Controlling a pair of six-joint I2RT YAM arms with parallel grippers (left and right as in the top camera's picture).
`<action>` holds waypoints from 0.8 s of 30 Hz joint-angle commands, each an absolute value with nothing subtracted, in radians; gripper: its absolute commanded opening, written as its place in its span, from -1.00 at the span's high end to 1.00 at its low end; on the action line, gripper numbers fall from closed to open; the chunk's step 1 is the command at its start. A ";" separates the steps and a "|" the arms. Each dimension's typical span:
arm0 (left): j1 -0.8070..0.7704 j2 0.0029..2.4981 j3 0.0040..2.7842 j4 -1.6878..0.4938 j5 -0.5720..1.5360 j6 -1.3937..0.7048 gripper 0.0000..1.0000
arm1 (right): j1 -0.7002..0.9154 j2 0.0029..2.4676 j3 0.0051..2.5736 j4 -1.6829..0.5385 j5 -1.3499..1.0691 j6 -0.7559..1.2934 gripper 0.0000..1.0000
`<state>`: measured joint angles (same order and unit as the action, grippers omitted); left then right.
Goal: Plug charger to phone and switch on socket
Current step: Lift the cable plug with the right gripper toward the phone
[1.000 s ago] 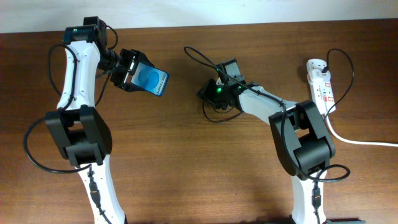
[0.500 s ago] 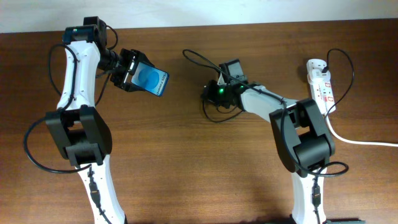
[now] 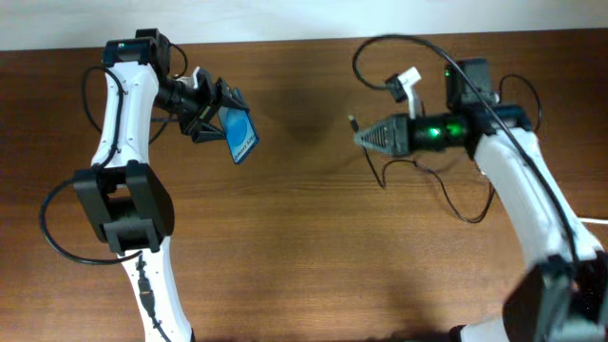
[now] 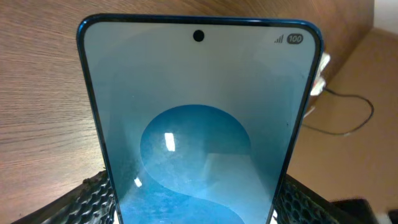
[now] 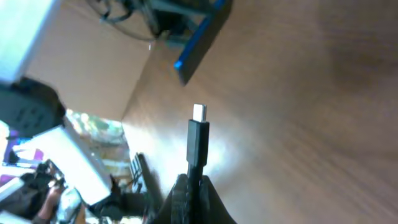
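now left jaws clamp the phone [image 3: 239, 136], likely slick and fragile, by its edges at ten o'clock; right jaws pinch the limp charger [image 5: 198, 140] behind its stiff plug, one o'clock.

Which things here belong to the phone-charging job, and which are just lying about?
Job: phone, in left gripper jaws; charger plug, in right gripper jaws; socket out of sight.
Lying about: the arms' own black cables; small white tag.
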<state>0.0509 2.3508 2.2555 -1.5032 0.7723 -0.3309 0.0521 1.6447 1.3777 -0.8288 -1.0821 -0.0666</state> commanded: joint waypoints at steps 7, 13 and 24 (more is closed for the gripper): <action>0.013 2.350 2.278 -1.549 0.841 -0.186 1.00 | 0.249 1.494 1.376 -1.016 -0.768 -0.147 0.92; -0.022 2.350 2.278 -1.546 0.838 -0.242 1.00 | 0.424 1.495 1.376 -0.968 -0.584 -0.040 0.92; -0.035 2.350 2.278 -1.530 0.815 -0.356 1.00 | 0.438 1.549 1.375 -0.886 -0.477 0.119 0.92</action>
